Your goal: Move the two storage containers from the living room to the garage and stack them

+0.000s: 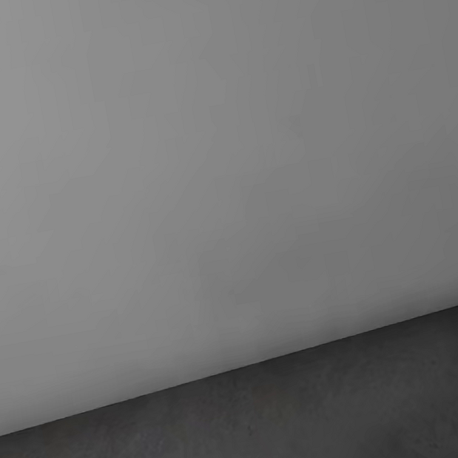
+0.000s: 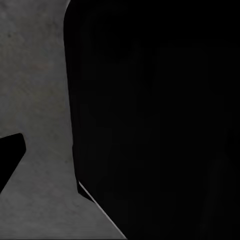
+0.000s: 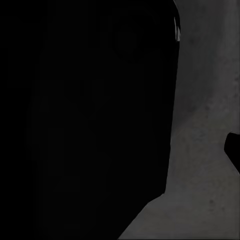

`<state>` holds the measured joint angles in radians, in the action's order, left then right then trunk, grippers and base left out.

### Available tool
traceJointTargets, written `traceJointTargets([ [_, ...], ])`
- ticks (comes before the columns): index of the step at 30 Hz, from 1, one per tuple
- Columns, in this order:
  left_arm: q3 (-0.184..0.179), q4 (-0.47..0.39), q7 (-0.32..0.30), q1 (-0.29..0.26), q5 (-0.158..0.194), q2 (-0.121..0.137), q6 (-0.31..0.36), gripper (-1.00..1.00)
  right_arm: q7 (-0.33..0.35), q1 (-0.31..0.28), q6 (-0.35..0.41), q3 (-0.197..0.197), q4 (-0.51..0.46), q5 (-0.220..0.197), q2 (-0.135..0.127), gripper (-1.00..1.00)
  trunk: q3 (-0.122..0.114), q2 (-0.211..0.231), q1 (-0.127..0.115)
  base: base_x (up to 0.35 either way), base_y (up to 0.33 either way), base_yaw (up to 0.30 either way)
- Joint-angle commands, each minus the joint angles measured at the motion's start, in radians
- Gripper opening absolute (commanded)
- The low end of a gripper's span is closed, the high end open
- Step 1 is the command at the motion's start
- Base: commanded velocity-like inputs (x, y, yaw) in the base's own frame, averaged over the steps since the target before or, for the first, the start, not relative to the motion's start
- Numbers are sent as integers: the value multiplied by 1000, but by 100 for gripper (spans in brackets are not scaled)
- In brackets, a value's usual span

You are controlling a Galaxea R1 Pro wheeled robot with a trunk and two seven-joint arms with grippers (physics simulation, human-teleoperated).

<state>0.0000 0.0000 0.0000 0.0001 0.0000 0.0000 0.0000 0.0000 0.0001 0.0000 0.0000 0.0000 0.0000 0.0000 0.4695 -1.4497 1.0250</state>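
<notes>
Room: plain light grey wall (image 1: 216, 156) meeting the dark grey concrete floor (image 1: 294, 428).
Wrist views: large black shapes over mottled floor; unidentifiable.
Jaws: cannot tell, either arm.
Storage containers: whereabouts cannot be told.

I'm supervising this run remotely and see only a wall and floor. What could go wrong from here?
The head view faces a plain grey wall above the dark concrete floor, so driving on could bump the wall. Both wrist views are mostly blocked by a black shape, so end effector states cannot be checked.
</notes>
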Motion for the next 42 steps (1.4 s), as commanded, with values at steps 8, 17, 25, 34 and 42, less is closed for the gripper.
traceJointTargets([
  [8, 24, -23, -2, -1, 18, -21, -6, 100, 1, -2, 2, 8, -2, 17, 1, 100, 0, 0, 0, 0, 0, 0],
  [17, 27, -34, -2, 0, 69, -33, -6, 100, -1, -2, 1, 8, -2, 20, 0, 100, 0, 0, 0, 0, 0, 0],
  [25, 19, -39, 1, 0, 72, -20, -7, 100, -1, -2, -35, 9, -2, 20, -9, 100, 0, 0, 0, 0, 0, 161],
  [34, 17, -45, 6, 0, 69, 20, -7, 100, -2, -2, -48, 11, 0, 20, -4, 100, 0, 0, 0, 0, 0, 287],
  [42, 16, -48, 6, 0, 70, 20, -7, 100, -2, -2, -48, 11, 0, 30, -1, 100, 0, 0, 0, 0, 0, 299],
])
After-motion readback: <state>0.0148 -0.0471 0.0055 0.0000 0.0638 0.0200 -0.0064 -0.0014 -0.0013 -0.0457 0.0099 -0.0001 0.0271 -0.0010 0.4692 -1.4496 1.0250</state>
